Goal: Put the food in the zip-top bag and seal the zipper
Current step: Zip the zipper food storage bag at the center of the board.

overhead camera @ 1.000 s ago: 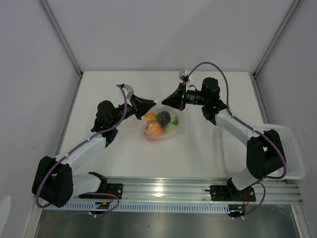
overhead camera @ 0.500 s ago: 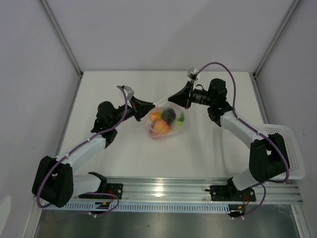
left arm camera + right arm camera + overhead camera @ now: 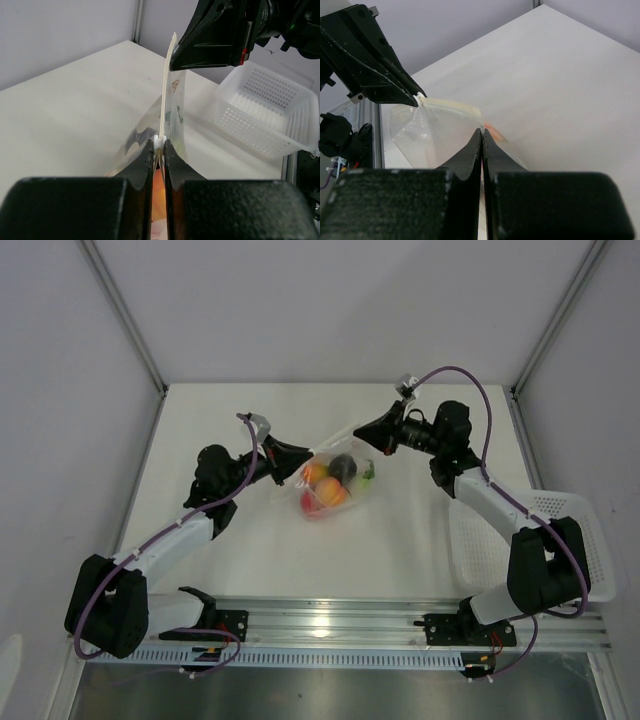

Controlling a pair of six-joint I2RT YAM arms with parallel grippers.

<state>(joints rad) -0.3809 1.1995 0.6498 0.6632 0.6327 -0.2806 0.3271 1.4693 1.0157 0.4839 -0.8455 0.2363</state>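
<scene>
The left fingers [image 3: 144, 162] and right fingers [image 3: 469, 152] are pinched shut on opposite ends of the zipper [image 3: 165, 90]; the zip-top bag [image 3: 358, 492] hangs between them over the desk [image 3: 260, 550], the food [image 3: 331, 491] sagging inside; the film looks thin and slippery, so I'd grip the stiffer strip.

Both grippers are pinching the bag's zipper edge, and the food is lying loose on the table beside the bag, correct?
No: the food is inside the zip-top bag, not loose beside it, as the top external view shows. The left gripper and right gripper do pinch its zipper edge.

No legible text; small reddish mark [image 3: 174, 84] on zip-top bag [image 3: 172, 112] unreadable.
</scene>
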